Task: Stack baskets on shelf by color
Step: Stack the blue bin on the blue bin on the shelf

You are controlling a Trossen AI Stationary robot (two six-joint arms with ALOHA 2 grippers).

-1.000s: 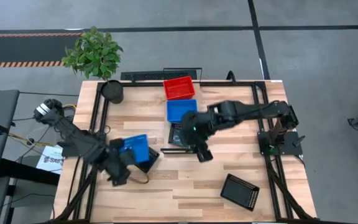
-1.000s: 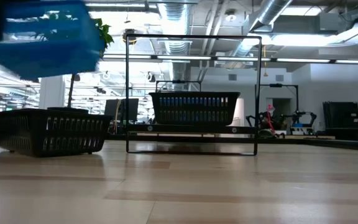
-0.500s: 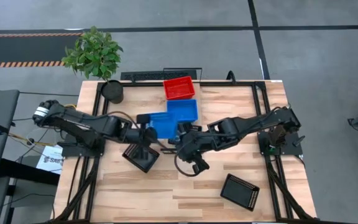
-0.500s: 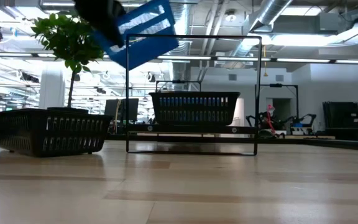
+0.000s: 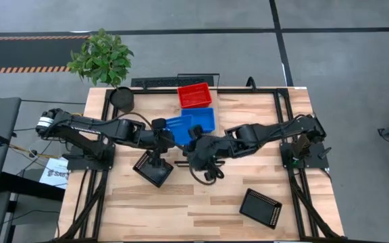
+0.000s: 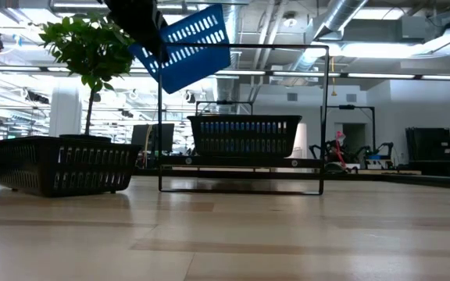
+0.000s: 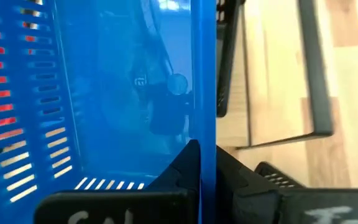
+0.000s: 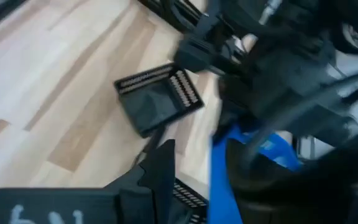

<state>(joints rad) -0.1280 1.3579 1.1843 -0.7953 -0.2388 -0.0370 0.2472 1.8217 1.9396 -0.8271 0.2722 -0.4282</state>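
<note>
Carrying blue basket [image 5: 175, 129] in left tool [image 5: 161, 132], clamped on its wall, now nearer blue stack [image 5: 203, 119] on shelf [image 5: 255, 90] than half a second ago; right tool [image 5: 196, 144] beside it, grip unclear.

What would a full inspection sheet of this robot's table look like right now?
Surface: wooden table, bare planks at the near side.
Job's things: red basket and blue basket in line on the shelf; lifted blue basket tilted in the air; one black basket on the shelf, two loose black baskets on the table.
Clutter: potted plant at a far corner.
Grippers: left gripper clamped on the lifted blue basket's wall; right gripper close beside it, mid-table.
Cables: cable loop by the right arm.
Surroundings: grey floor; no people seen.
</note>
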